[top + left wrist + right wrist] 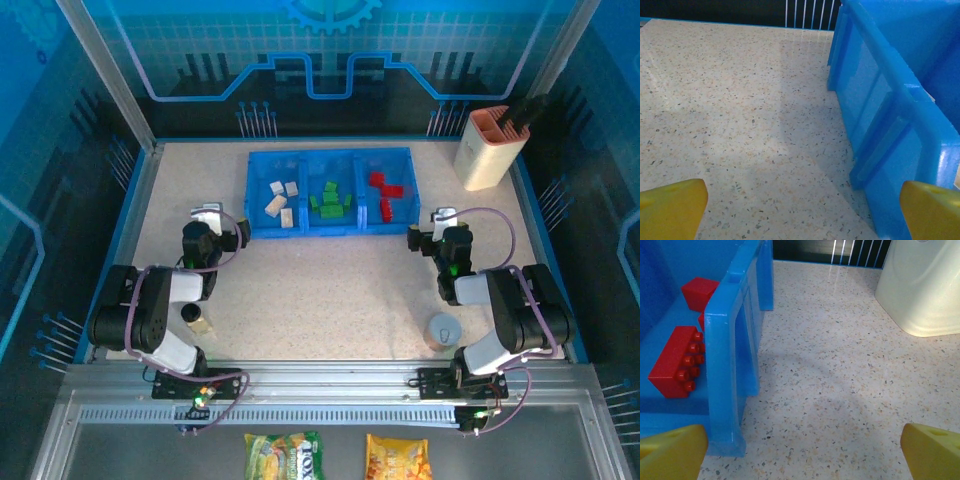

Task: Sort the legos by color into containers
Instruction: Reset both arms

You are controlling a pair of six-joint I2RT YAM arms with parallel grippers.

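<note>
We find a broad bare stretch of table (330,290) between the two arms, in front of the blue tray (305,229), free for a gripper to cross. A small bottle (197,322) stands in the way by the left arm, a grey cup (443,331) by the right. Left of the tray the table lies open, the tray's wall rising just beside the left gripper (800,215). On the right, an open lane runs between tray and beige holder (925,285).

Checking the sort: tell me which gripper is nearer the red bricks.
Right. The right gripper is just off the right end of the tray, beside the red bricks; the left gripper is off its left end.
</note>
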